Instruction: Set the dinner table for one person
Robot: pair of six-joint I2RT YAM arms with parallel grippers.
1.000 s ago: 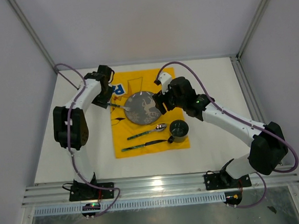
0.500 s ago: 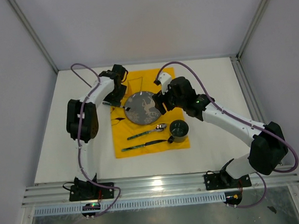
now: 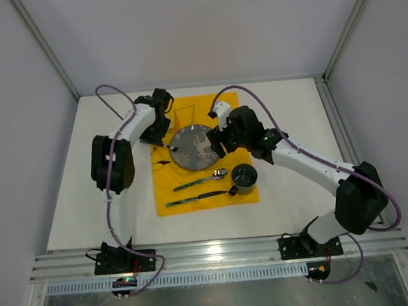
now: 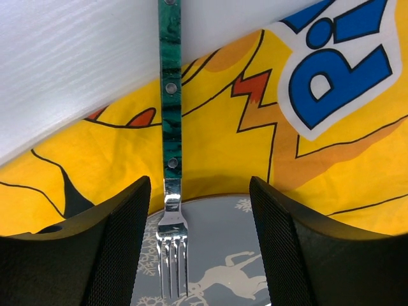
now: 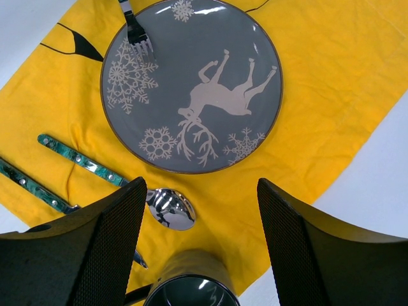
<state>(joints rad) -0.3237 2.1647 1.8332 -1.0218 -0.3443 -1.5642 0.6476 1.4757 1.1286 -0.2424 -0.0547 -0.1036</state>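
Lowering the spread, empty left gripper (image 4: 199, 185) squarely onto the handle of the fork (image 4: 171, 127), tines propped on the plate (image 5: 185, 51) on the dinner table (image 3: 292, 105), before pinching; right gripper (image 5: 202, 185) equally unclenched above.

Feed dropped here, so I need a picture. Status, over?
Both open, empty: left gripper over fork, right gripper over plate. Fork tines on plate, handle past cloth onto table. Spoon, knife, cup on cloth. Nothing in the way.
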